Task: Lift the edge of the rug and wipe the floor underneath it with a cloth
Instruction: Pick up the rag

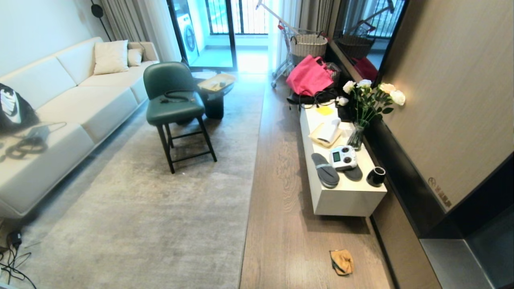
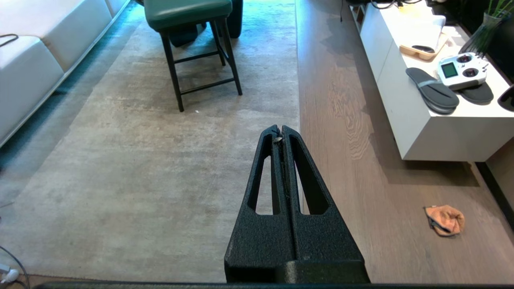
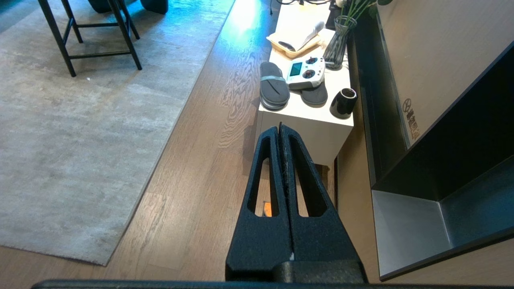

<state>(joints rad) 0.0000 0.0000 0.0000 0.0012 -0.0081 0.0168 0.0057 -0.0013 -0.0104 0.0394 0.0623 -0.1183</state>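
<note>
orange cloth (image 1: 341,262) crumpled on the wood floor (image 1: 281,224) near the white bench (image 1: 345,198), rug edge (image 1: 251,176) lying flat, left gripper (image 2: 280,134) and right gripper (image 3: 280,130) fingers both pinched closed, holding nothing

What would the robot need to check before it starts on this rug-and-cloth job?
1. Cloth located, lying loose on the floor: ok.
2. Rug edge flat and unobstructed: ok.
3. Left end effector empty: ok, shut on nothing.
4. Right end effector empty: ok, shut on nothing.
5. End effectors opened for grasping: not ok.
6. Dirt under the rug: cannot tell.
</note>
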